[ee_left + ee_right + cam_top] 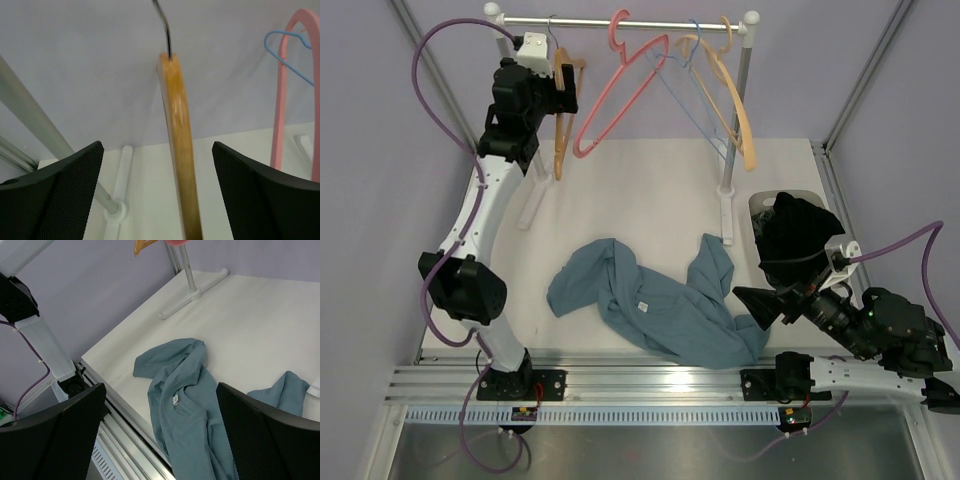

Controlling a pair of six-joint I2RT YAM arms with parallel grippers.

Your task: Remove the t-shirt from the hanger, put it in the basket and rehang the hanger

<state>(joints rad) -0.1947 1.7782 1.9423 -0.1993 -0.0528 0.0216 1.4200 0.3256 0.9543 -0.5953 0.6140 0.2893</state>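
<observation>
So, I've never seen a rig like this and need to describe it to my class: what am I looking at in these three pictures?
Two robot arms are bolted to a table. One picture looks down from above; the other two come from cameras on each wrist, so the black shapes at their edges are the arm's own fingers. A blue t-shirt lies crumpled on the table. The left gripper is open around a wooden hanger hanging from the rail, not touching it. The right gripper is open, facing the t-shirt. Neither holds anything.
</observation>
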